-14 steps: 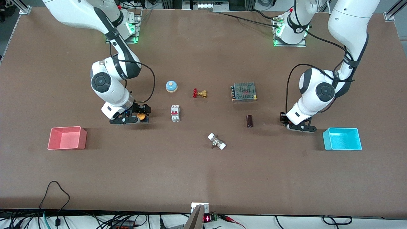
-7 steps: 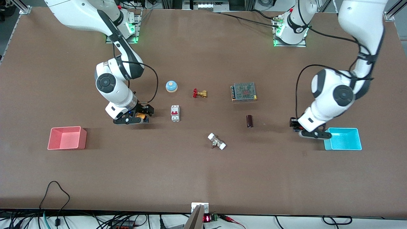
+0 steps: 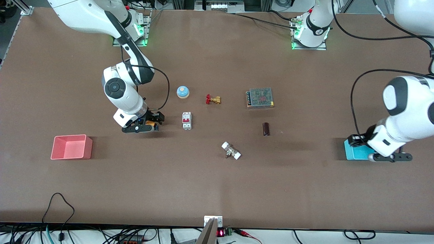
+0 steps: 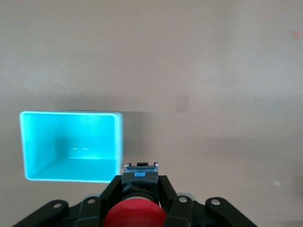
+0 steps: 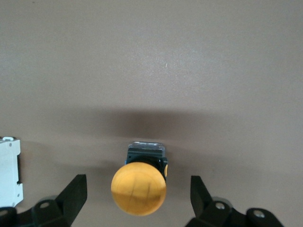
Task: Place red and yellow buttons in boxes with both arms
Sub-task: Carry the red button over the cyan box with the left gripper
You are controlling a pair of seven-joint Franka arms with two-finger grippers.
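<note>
This looks like a robotics lab or test bench. 2 white arms (image 3: 123, 88) (image 3: 405, 117) are bolted on metal plates with green lights at the top of a wide brown table (image 3: 217, 189). Aluminium framing (image 3: 20, 6) stands at the corners. Loose cables (image 3: 57, 203) and a small red digit display (image 3: 220, 232) line the near edge. Industrial parts lie about: a circuit breaker (image 3: 186, 120), a meshed power supply (image 3: 260, 98), a brass valve (image 3: 213, 99) and what may be a capacitor (image 3: 266, 129).

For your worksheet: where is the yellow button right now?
The yellow button sits on the table between the open fingers of the right gripper, beside the white breaker.
</note>
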